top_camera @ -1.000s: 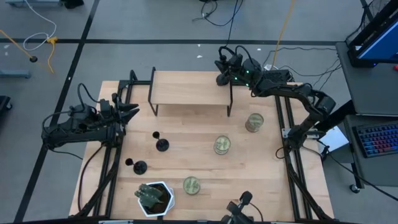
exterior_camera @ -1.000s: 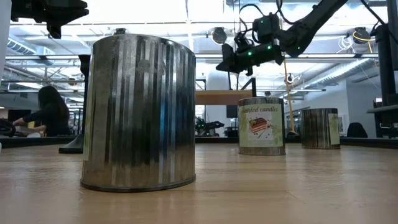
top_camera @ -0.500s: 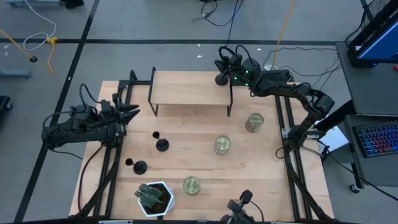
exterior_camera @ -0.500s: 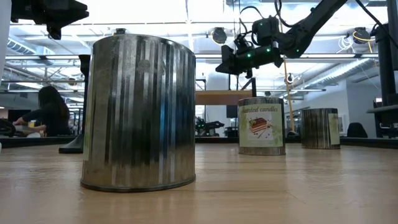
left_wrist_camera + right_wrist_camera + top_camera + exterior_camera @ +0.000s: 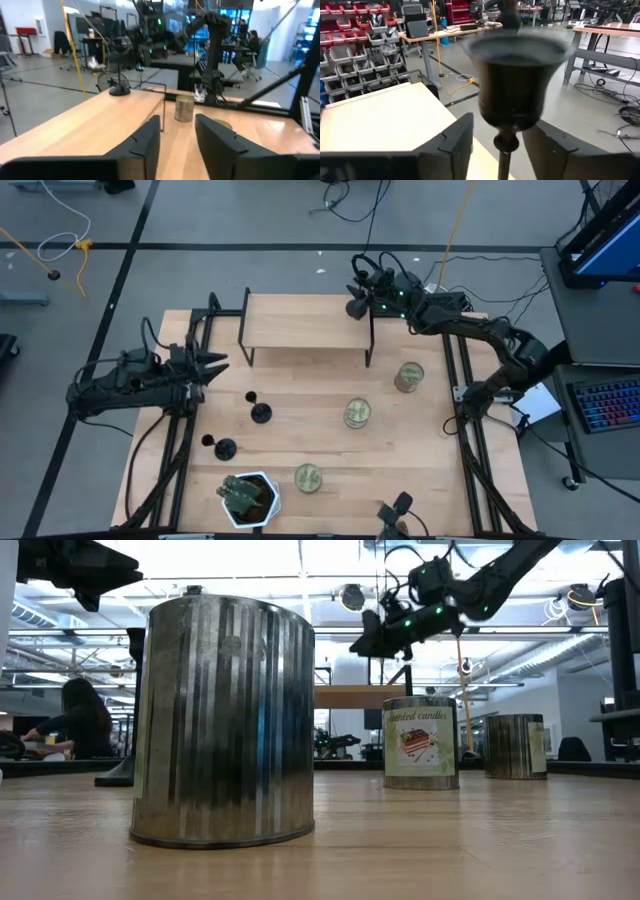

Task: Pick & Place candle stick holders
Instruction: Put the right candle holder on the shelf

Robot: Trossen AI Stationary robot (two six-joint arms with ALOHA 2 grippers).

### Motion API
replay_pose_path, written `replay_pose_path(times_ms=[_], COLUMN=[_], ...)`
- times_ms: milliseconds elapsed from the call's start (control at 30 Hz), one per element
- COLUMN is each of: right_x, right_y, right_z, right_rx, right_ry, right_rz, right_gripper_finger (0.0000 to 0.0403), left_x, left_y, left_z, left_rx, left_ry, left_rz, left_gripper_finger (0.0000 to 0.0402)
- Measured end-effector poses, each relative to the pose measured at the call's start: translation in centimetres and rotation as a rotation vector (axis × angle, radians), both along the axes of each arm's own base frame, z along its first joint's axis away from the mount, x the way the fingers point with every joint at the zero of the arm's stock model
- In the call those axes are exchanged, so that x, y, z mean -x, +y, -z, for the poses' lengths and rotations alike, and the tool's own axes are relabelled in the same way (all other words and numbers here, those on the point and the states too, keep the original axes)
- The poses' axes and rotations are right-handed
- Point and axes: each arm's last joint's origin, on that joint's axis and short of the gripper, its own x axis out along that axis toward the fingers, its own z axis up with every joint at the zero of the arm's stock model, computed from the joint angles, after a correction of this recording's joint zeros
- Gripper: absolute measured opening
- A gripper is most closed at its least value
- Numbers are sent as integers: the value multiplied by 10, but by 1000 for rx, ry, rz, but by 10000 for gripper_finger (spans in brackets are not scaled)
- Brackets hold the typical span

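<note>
Edging in from the worktop's left edge, the left tool (image 5: 213, 365) has crept a touch further over the wood in the last second. Its fingers are spread and hold nothing. It points level to the right, past the two small black disc-based candle stick holders still on the worktop (image 5: 330, 445). One (image 5: 260, 413) stands left of the middle, and the other (image 5: 225, 448) is nearer the front edge.

Up at the far edge, the right tool (image 5: 362, 288) has opened partway. It hangs over the far right corner of the raised pale wooden shelf (image 5: 300, 322). The third black holder (image 5: 355, 307) stands there on its base. In the wrist view its cup (image 5: 522, 85) looms between the fingers (image 5: 451, 145), which are parted well clear of the thin stem. My read is that this one has been delivered and let go, and the arm is backing off. That leaves two holders to collect, and the left arm is the better placed for them.

Across the light wood, starting at the front edge, there is a white pot with a green plant (image 5: 248, 495) at the left. A ribbed silvery tin (image 5: 222, 720) sits beside it. A labelled tin (image 5: 357, 413) stands mid-worktop, and a third tin (image 5: 410, 376) is toward the right edge.

Beyond the worktop are a grey floor with cables, lit workshop benches, and a seated person (image 5: 75, 720) far off.
</note>
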Motion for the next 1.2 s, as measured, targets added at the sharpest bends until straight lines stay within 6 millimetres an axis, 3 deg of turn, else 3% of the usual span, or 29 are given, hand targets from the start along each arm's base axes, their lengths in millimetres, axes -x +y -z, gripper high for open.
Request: replay_pose_path(times_ms=[233,467,700,1200], right_x=[15,25,39,62], right_y=[25,59,84,104], right_z=[-21,-32,-27,13], right_rx=[-17,12,27,-62], right_ry=[93,132,127,147], right_rz=[-35,-113,-160,-171], right_gripper_finger=[199,204,203,208], left_x=[-22,-49,-64,-74], left_y=[1,-2,-8,-18], left_z=[11,21,27,39], left_rx=[31,5,17,35], left_ry=[166,309,363,476], left_rz=[55,212,264,221], left_gripper_finger=[210,225,225,225])
